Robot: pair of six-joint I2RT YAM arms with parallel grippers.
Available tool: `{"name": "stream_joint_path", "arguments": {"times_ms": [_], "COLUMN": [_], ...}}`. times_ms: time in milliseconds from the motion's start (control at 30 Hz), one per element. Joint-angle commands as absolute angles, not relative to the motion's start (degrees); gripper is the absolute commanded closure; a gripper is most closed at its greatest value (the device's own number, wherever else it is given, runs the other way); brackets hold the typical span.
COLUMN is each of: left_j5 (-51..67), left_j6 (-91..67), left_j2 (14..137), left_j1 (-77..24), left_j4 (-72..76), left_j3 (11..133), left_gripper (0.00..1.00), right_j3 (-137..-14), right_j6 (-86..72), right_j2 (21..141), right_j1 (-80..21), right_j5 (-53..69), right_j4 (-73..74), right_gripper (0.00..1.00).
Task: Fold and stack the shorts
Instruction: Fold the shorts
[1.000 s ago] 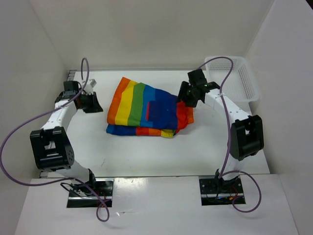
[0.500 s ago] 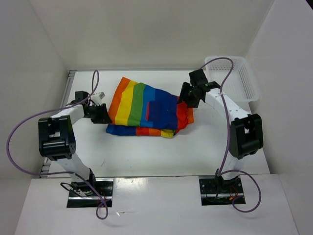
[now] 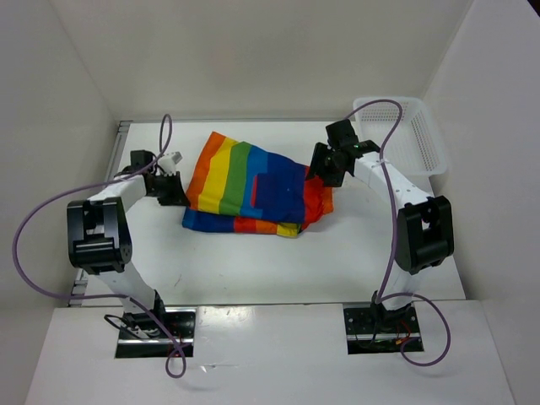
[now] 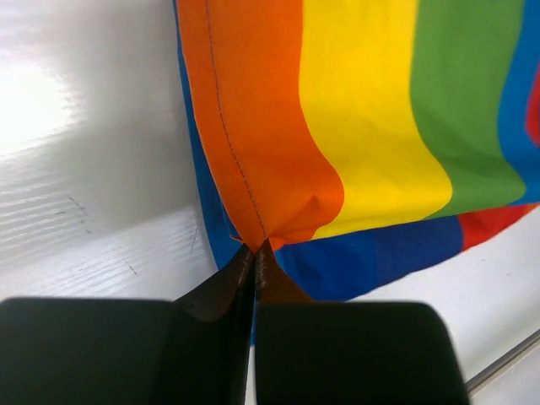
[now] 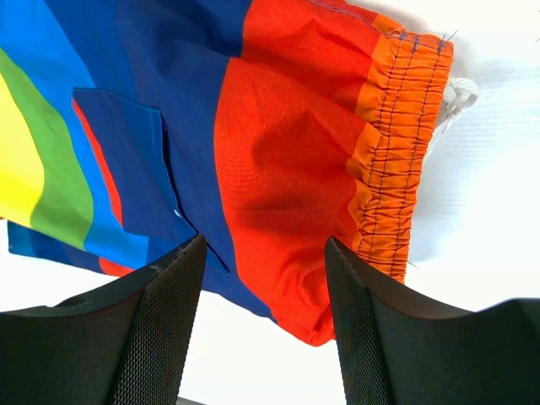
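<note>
Rainbow shorts (image 3: 253, 190) are lying part-folded at the centre of the white bench (image 3: 253, 261). The left pincer (image 4: 255, 251) is pinching their orange corner at centre left. The right pincer (image 5: 257, 249) is hovering open over the red waistband. The folding step seems to be in hand. The next move probably calls for gripping the waistband with the right pincer.

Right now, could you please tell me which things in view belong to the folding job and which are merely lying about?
In the job: shorts; left gripper, shut on their orange corner; right gripper, open above them.
Lying about: white basket, at the far right of the table.
</note>
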State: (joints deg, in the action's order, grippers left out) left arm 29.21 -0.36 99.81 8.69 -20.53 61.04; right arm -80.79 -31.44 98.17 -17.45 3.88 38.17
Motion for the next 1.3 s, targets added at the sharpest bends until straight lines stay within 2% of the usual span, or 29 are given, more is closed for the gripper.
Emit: {"name": "stream_joint_path", "arguments": {"times_ms": [0,167,267,300,467,667,800,933,967,1133,1167,1233,1267], "left_j5": [29.6,33.9,35.6,38.2,41.9,40.6,40.6,39.9,39.9,39.9,40.4,40.4,40.4], "left_j6": [0.0,0.0,0.0,0.0,0.0,0.0,0.0,0.0,0.0,0.0,0.0,0.0,0.0], "left_j2": [94.6,88.1,83.9,83.1,80.6,80.6,80.6,81.1,81.6,83.1,83.6,83.6,83.6], "left_j1": [8.6,8.6,8.6,9.1,9.1,9.1,9.1,9.1,9.1,9.1,9.1,9.1,9.1], "left_j4": [-23.4,-34.8,-37.7,-37.7,-35.7,-37.1,-37.6,-38.1,-38.1,-38.1,-38.1,-38.1,-38.1], "left_j3": [65.6,72.2,70.8,69.4,61.5,62.1,60.6,59.9,59.9,59.4,59.4,59.9,60.6], "left_gripper": [1.00,1.00,1.00,1.00,1.00,1.00,1.00,1.00,1.00,1.00,1.00,1.00,1.00], "right_j3": [-81.8,-81.8,-81.8,-81.2,-74.7,-62.9,-58.5,-55.6,-54.9,-56.1,-56.7,-58.1,-58.9], "right_j6": [-30.6,-30.6,-30.6,-30.6,-31.7,-31.7,-31.7,-32.3,-33.0,-33.6,-33.6,-34.2,-34.2], "right_j2": [98.0,98.0,98.0,98.0,95.4,87.1,86.0,87.5,87.5,92.1,92.1,91.2,90.4], "right_j1": [-17.1,-16.6,-16.6,-16.0,-12.0,-5.2,-3.7,-3.7,-3.7,-3.7,-3.7,-3.7,-3.7], "right_j5": [3.3,2.1,1.5,2.2,9.2,15.5,19.8,23.6,23.6,25.5,25.5,24.3,22.3], "right_j4": [37.3,37.3,37.3,37.3,37.3,35.9,33.9,27.5,26.2,22.0,21.2,21.2,22.4], "right_gripper": [0.36,0.36,0.36,0.29,0.14,0.13,0.13,0.19,0.24,0.37,0.53,0.72,0.88]}}
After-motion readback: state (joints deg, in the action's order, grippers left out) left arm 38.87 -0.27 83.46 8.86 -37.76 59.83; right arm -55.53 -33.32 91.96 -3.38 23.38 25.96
